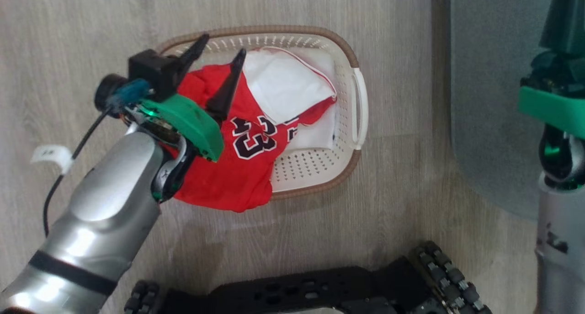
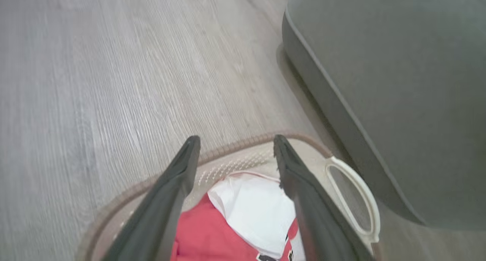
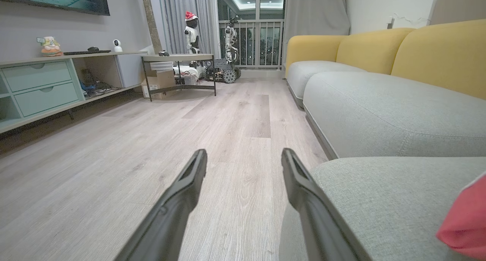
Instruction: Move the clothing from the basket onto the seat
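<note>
The cream basket (image 1: 351, 53) stands on the wood floor, its white handle (image 1: 361, 108) toward the seat (image 1: 489, 99). Red clothing (image 1: 237, 167) with a black number lies in it, white lining (image 1: 283, 85) turned up, one end draped over the near rim. My left gripper (image 1: 220, 49) hovers open over the basket's far left part, nothing between its fingers. In the left wrist view the left gripper (image 2: 236, 139) frames the basket rim (image 2: 243, 141) and the clothing (image 2: 205, 238). My right gripper (image 3: 245, 152) is open and empty beside the seat (image 3: 379, 200), where a red piece of clothing (image 3: 463, 226) lies.
My black wheeled base (image 1: 320, 286) sits just near of the basket. A black cable (image 1: 68, 158) trails from the left wrist. The right forearm (image 1: 557, 241) stands over the seat's edge. Further off are a long cabinet (image 3: 45, 90) and a low table (image 3: 178, 71).
</note>
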You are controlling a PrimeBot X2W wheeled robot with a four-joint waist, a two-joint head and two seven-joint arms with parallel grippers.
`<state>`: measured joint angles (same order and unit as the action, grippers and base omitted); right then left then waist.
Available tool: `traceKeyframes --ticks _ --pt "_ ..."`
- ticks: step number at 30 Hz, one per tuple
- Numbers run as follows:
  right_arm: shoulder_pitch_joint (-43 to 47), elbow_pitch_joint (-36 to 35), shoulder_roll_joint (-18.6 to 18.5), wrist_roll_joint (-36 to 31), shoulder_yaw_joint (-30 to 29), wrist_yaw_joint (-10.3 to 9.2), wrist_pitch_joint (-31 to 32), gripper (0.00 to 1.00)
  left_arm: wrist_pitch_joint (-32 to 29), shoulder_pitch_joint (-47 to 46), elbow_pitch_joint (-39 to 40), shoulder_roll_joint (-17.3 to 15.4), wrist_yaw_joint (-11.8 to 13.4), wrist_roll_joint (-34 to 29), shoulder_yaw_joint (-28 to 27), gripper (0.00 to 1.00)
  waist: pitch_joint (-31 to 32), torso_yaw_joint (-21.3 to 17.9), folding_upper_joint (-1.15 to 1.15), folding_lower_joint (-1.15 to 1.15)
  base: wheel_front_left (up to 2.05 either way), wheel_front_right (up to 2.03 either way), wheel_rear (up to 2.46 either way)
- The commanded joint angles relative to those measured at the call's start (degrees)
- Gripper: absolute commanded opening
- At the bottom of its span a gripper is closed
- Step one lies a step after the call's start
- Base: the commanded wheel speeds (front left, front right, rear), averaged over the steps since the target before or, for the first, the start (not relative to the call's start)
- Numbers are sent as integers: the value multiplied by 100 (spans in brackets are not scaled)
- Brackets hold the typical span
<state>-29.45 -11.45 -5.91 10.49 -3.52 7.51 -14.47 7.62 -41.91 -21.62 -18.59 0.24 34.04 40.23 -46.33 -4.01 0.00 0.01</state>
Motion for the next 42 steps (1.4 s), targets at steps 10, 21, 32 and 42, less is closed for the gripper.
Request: traceKeyframes --ticks 10,21,32,42 --pt "-375 -293 27 -10 149 -2 -46 100 -509 -719 -1965 561 -560 -15 458 100 -512 -360 0 -1 0 0 0" --pt "-528 -353 175 0 250 -2 -51 100 -650 -1413 -3718 1031 -746 -43 899 100 -904 -672 0 -1 0 0 0" --pt "-530 -394 271 17 270 -2 -52 100 -1411 -1653 -4377 1125 -770 -3 1725 100 -1080 -833 0 -1 0 0 0" --pt "-526 -375 295 -1 296 -2 -52 100 -1913 -1869 -4386 983 -771 396 2301 86 -1146 -860 0 -1 0 0 0"
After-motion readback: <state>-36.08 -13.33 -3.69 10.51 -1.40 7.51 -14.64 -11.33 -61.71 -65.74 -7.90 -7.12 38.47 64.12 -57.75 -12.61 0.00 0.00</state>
